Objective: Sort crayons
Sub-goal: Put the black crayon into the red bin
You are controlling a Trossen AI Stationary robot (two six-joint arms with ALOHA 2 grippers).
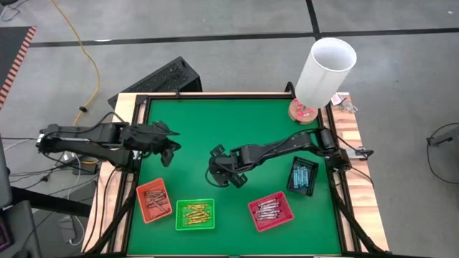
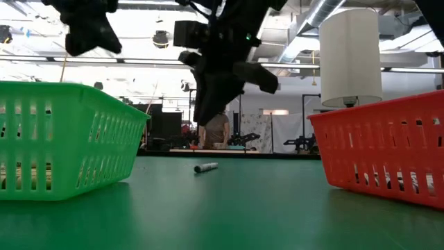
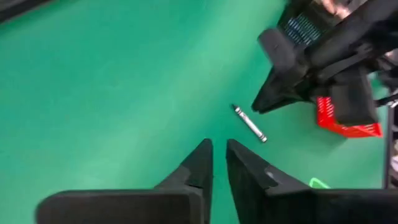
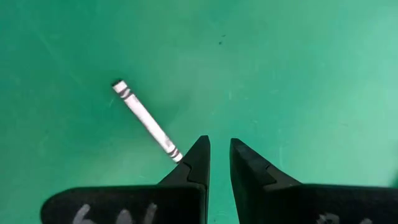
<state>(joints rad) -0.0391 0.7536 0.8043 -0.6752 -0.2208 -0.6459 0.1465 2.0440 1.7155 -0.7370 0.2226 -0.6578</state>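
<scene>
crayon [image 4: 145, 121]: silvery grey, loose mid-desk | right hand [image 4: 217, 149]: above it, narrowly open, empty | left hand [image 3: 217, 154]: left edge, slightly parted, empty | risk: narrow gap may nudge crayon, rolling it away

Silvery-grey crayon [image 4: 145, 121], green table [image 4: 298, 74]
</scene>
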